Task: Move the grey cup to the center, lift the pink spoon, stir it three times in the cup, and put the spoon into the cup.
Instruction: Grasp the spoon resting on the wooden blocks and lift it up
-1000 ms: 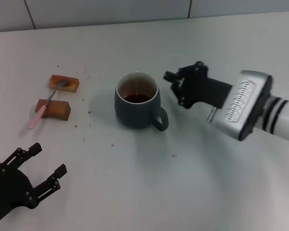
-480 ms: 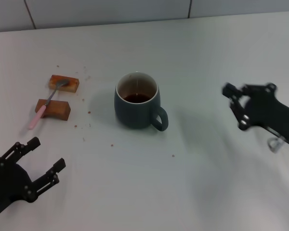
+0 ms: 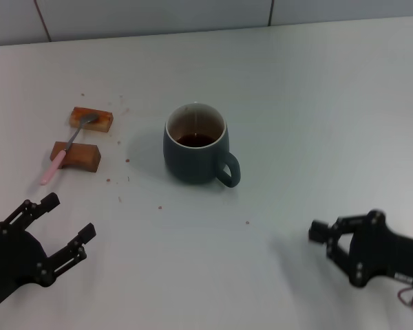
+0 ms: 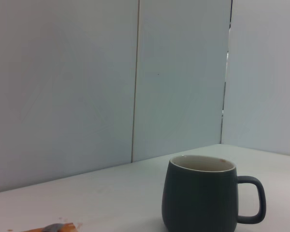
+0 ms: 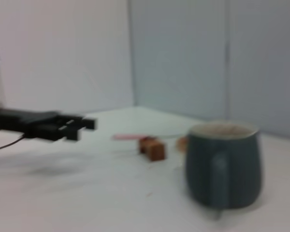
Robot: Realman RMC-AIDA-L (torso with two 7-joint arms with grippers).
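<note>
Left end effector gapes, right is nearly closed; overhead best shows pink spoon (image 3: 67, 148).

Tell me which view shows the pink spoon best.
The head view: the whole pink spoon shows, lying across two wooden blocks. The right wrist view gives a blurred pink streak; the left wrist view only a grey tip.

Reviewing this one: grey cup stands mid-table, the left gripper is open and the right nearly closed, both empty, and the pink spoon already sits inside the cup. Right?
Not quite. In the head view the pink spoon lies across two wooden blocks left of the grey cup, not inside it. Left gripper is open and right gripper nearly closed, both empty.
</note>
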